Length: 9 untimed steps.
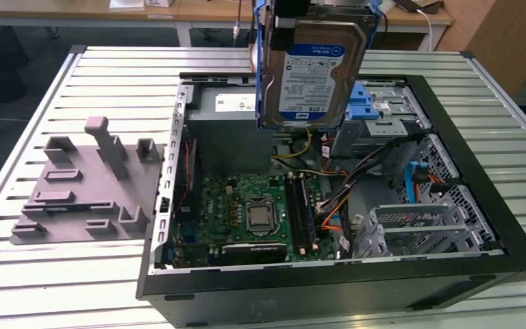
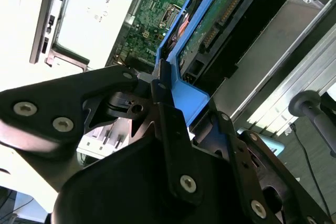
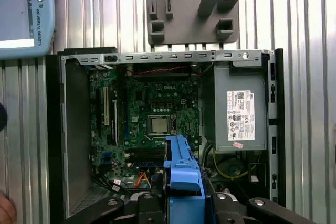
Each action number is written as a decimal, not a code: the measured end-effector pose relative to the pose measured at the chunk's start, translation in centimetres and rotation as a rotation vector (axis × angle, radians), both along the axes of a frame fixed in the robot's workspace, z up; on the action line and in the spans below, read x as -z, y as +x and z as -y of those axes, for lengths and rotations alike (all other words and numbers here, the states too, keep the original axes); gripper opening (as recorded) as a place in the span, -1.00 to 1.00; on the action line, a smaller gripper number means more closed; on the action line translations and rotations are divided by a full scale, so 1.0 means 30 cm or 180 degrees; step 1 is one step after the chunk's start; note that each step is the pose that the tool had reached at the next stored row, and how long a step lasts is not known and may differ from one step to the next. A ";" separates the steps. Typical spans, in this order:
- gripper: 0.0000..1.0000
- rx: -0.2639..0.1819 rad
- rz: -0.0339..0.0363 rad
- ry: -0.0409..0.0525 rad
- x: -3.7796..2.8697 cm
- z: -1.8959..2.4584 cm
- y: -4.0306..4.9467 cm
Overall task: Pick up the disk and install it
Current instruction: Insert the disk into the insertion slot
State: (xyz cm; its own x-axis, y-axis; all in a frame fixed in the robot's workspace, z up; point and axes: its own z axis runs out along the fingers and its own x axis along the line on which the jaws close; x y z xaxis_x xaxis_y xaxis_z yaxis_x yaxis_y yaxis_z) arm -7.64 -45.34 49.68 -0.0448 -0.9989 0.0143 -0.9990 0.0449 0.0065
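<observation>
The disk (image 1: pixel 314 68) hangs in the air above the open computer case (image 1: pixel 336 277), clear of everything inside it. It is held upright by its upper end. In the exterior view its broad face is turned to the camera: a silver-grey metal body with a white-and-blue label across the lower half. Blue plastic rails (image 1: pixel 265 68) run down both long edges. In the second wrist view the other face shows a green circuit board and a row of connector pins at one end (image 2: pixel 226 11).

The pincer (image 2: pixel 169 95) is closed on the disk, its black fingers (image 2: pixel 167 124) clamped against the blue rail at the end of the carrier. In the first wrist view the same blue end (image 3: pixel 182 166) sticks out between the dark arms of the pincer, with the case directly below.

The case lies on its side on a slatted metal surface (image 1: pixel 62 281), its cover off. Inside are the green motherboard (image 1: pixel 254 212), a grey power box (image 3: pixel 236 114) with a white sticker, and a grey metal cage (image 1: pixel 382 113) with a blue latch. In the exterior view the disk hangs in front of the power box and the cage. A grey moulded plate (image 1: pixel 90 185) rests on the surface just beside the case, on the exterior view's left.
</observation>
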 end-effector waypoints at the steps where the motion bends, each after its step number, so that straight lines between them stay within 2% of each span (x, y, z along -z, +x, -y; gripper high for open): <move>1: -0.27 0.0000 0.0000 0.0000 0.000 0.007 0.000; 9: -0.27 0.0000 0.0000 -0.0001 0.000 0.057 0.000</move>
State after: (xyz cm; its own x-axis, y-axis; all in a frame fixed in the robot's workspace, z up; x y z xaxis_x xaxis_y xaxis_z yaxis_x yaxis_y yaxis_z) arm -7.64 -47.06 49.67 -0.0449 -0.9989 0.0145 -0.9990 0.0450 0.0065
